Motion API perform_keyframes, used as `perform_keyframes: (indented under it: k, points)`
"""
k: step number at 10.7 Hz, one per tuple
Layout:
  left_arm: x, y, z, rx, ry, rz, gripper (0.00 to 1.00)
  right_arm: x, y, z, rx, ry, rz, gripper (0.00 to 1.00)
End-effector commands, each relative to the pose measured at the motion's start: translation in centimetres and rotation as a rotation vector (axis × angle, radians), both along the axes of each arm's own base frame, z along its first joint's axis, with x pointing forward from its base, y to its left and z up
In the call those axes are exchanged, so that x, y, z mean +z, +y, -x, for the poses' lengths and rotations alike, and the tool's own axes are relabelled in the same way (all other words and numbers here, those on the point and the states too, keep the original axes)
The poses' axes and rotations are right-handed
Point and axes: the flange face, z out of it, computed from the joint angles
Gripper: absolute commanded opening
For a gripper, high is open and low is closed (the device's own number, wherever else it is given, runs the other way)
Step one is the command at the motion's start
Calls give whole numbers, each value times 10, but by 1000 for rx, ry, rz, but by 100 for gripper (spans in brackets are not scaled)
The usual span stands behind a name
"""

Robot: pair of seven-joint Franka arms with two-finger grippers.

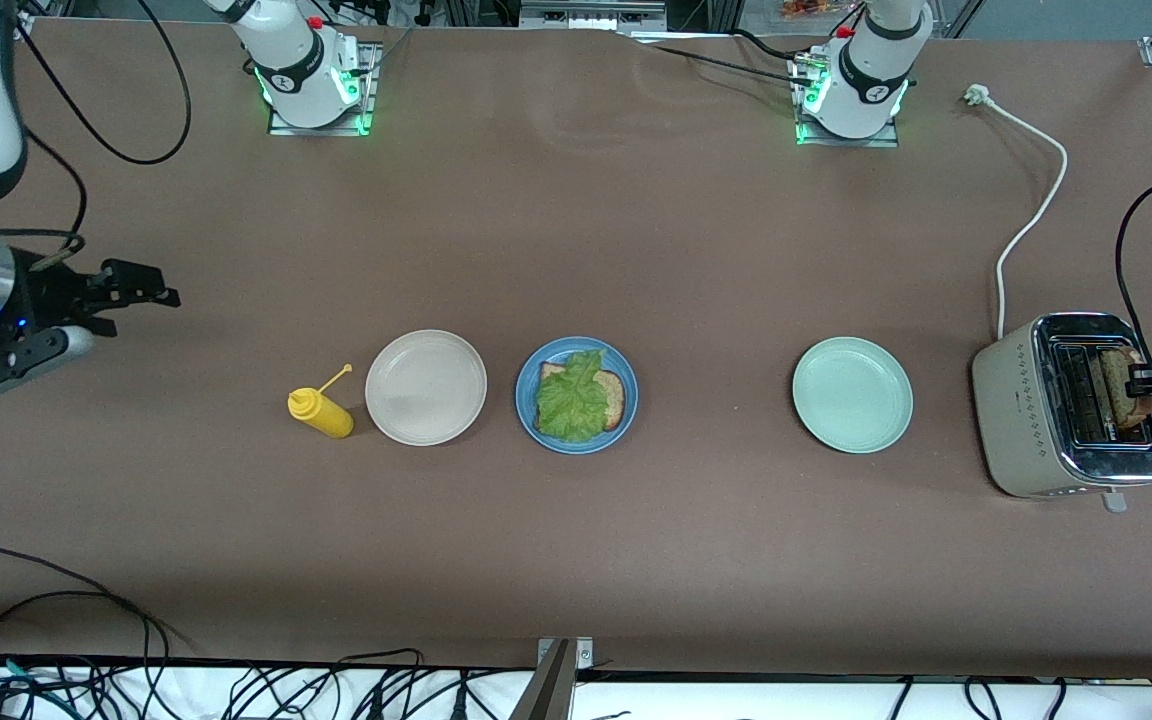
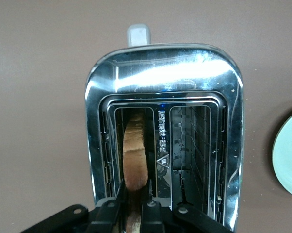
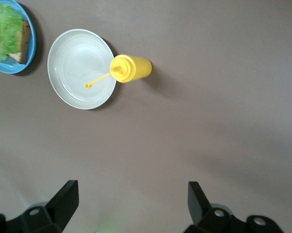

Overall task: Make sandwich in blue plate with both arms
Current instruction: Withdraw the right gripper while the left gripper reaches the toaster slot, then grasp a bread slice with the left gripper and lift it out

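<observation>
The blue plate [image 1: 528, 402] sits mid-table, holding one toast slice [image 1: 617, 400] under a crinkly lettuce leaf [image 1: 572, 398]. A second toast slice [image 1: 1119, 384] stands upright in a slot of the silver toaster [image 1: 1026, 420] at the left arm's end. My left gripper [image 1: 1146, 380] is shut on that slice's top edge; in the left wrist view its fingers [image 2: 135, 194] pinch the slice [image 2: 135, 155] inside the toaster [image 2: 160, 73]. My right gripper [image 1: 136, 305] waits open above the table at the right arm's end, nothing between its fingers [image 3: 132, 189].
A beige-white plate [image 1: 426, 388] and a yellow squeeze bottle [image 1: 321, 412] lie beside the blue plate toward the right arm's end. A mint-green plate [image 1: 852, 394] lies between the blue plate and the toaster. The toaster's white cord [image 1: 1036, 200] trails toward the bases.
</observation>
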Motion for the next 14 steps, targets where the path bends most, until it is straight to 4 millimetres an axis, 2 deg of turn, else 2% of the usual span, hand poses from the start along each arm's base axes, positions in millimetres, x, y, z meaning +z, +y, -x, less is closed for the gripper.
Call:
perform_keyframes:
  k: [1, 3, 5, 6, 9, 10, 12, 14]
  points:
    - [33, -1, 6, -18, 18, -27, 0, 22, 24, 36, -116, -12, 139, 100]
    - [63, -6, 10, -58, 23, -25, 0, 26, 24, 49, -145, -33, 145, 100]
    - [103, -8, 11, -77, 38, -19, 0, 38, 38, 65, -182, -65, 202, 100]
    - [115, -13, 14, -76, 55, -1, 0, 44, 42, 69, -171, -71, 197, 100]
    - [151, -61, 15, -148, 27, 17, 0, 66, 34, 74, -149, -82, 176, 100]
    - [159, -83, 13, -185, 15, 26, 0, 82, 31, 75, -151, -85, 173, 100]
    - [170, -132, 8, -253, -18, 97, 0, 106, 25, 77, -169, -129, 167, 100]
    - [166, -169, 3, -260, -42, 240, 0, 118, 18, 73, -176, -155, 168, 100]
